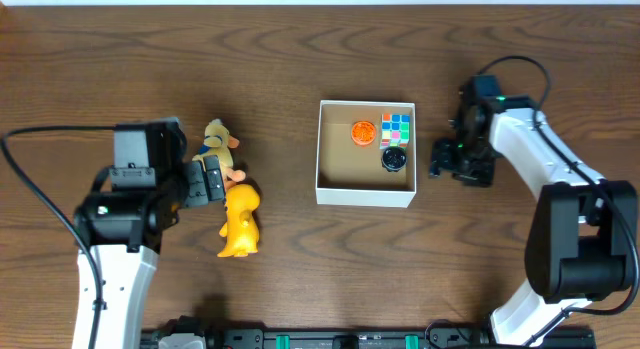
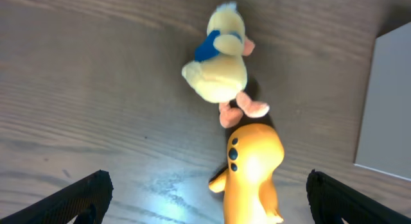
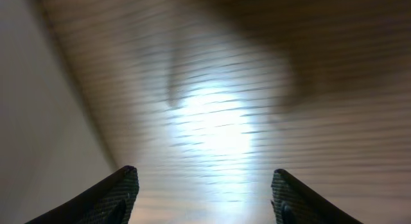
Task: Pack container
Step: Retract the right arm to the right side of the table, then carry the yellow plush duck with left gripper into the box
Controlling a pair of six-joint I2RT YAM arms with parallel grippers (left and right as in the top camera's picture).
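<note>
The container point(image 1: 366, 196) stands at the table's middle, white-walled with a brown floor. Inside it are an orange round toy point(image 1: 362, 133), a colourful cube point(image 1: 397, 128) and a black round object point(image 1: 394, 160). A plush duck point(image 1: 217, 145) and an orange toy animal point(image 1: 240, 222) lie left of it; both show in the left wrist view, the duck point(image 2: 218, 63) above the orange toy point(image 2: 252, 169). My left gripper point(image 2: 205, 198) is open, its fingers well above the table. My right gripper point(image 3: 202, 192) is open and empty over bare wood just right of the container.
The container's white wall shows at the right edge of the left wrist view point(image 2: 388, 102) and at the left of the right wrist view point(image 3: 32, 121). Bare wooden table point(image 1: 300, 39) surrounds everything.
</note>
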